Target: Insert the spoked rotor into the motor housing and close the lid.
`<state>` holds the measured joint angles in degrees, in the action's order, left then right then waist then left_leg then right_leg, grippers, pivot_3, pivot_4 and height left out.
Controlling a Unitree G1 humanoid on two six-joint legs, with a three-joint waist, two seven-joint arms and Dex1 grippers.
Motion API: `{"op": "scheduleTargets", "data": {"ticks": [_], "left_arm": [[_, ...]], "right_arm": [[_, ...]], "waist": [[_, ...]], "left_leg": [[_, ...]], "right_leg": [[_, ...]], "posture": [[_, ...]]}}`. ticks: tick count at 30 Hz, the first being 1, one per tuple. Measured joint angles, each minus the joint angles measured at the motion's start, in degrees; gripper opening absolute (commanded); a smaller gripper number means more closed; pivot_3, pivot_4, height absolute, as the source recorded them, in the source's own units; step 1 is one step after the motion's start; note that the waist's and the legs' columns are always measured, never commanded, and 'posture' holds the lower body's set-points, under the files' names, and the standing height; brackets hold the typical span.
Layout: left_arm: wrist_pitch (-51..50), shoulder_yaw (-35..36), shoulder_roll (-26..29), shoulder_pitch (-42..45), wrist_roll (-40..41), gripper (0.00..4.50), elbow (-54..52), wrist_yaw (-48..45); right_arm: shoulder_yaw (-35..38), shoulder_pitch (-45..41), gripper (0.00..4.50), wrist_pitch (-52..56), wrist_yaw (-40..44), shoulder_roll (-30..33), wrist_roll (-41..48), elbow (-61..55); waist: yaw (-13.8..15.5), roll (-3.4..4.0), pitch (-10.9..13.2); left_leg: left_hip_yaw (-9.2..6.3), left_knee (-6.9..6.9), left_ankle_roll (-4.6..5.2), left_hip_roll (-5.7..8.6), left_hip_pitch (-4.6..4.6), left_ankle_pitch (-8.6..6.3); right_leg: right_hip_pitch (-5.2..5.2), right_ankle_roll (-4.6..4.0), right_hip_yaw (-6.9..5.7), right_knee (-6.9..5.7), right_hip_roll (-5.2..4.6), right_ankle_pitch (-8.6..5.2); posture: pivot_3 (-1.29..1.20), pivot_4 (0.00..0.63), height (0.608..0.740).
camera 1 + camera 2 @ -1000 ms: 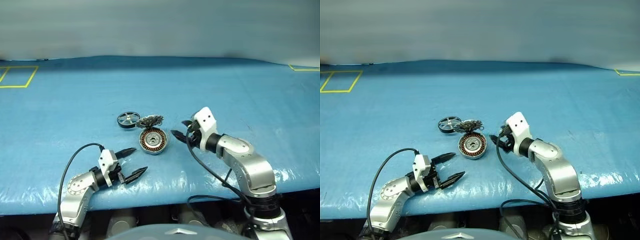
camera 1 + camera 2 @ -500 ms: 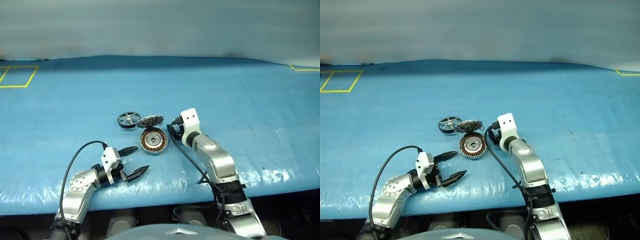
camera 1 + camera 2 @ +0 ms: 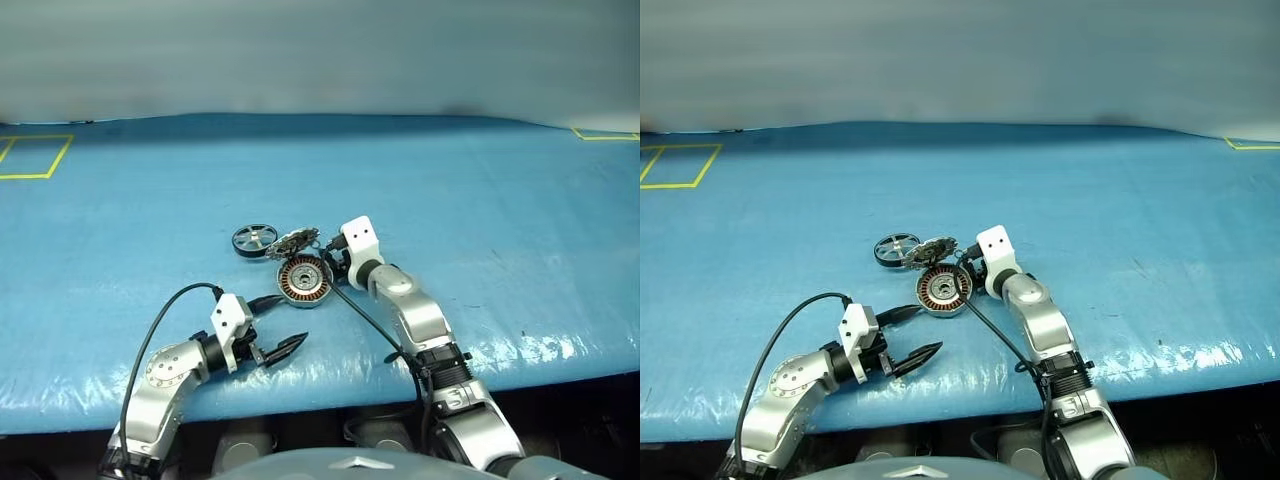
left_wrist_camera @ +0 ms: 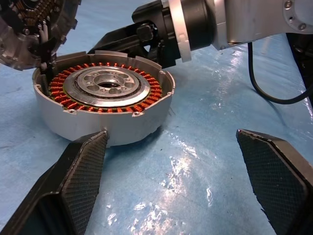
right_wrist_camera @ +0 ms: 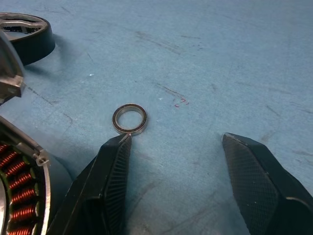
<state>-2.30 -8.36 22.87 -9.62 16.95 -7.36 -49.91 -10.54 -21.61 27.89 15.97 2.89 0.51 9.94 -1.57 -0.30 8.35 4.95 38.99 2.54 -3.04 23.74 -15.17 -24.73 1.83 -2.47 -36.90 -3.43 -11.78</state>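
Note:
The motor housing [image 3: 304, 280], a silver casing with copper windings, lies on the blue table. Its lid [image 3: 292, 243] stands tilted up at the housing's far edge, toothed face showing in the left wrist view [image 4: 34, 24]. The spoked rotor [image 3: 255, 240] lies flat just left of the lid. My right gripper [image 5: 177, 138] is open and low beside the housing's far right side, with nothing between its fingers. A thin small ring [image 5: 129, 119] lies on the table just beyond one fingertip. My left gripper [image 3: 293, 318] is open and empty, near the front of the table, pointing at the housing [image 4: 102, 98].
The blue cover [image 3: 480, 210] is wrinkled and glossy near the front edge [image 3: 330, 400]. Yellow tape marks sit at the far left [image 3: 35, 155] and far right [image 3: 605, 134]. A black cable [image 3: 365, 315] trails along my right arm.
My right arm has swung left and forward and come down, bringing its gripper close to the housing's right side. The left gripper has stayed about where it was.

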Motion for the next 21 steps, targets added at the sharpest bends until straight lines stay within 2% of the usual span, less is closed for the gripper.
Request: {"op": "scheduleTargets", "data": {"ticks": [8,21], "left_arm": [[-0.07,1.23,1.11,-0.14,0.13,4.50,0.00,-0.18],[-0.98,4.65,2.10,0.19,1.23,4.50,0.23,-0.06]], "right_arm": [[-0.55,0.09,3.10,1.13,0.29,-1.26,-1.10,-0.94],[-3.60,-0.28,3.10,1.15,3.82,0.37,-3.82,-3.10]], "waist": [[-0.21,0.02,0.01],[-0.24,0.02,0.02]], "left_leg": [[0.01,-0.01,-0.01,-0.01,0.02,0.00],[0.01,-0.04,-0.01,0.00,0.03,0.01]], "right_leg": [[-0.02,-0.02,0.01,0.00,-0.01,0.01],[-0.04,-0.04,0.01,0.01,0.00,0.00]], "posture": [[0.00,0.150,0.740],[0.00,0.150,0.740]]}}
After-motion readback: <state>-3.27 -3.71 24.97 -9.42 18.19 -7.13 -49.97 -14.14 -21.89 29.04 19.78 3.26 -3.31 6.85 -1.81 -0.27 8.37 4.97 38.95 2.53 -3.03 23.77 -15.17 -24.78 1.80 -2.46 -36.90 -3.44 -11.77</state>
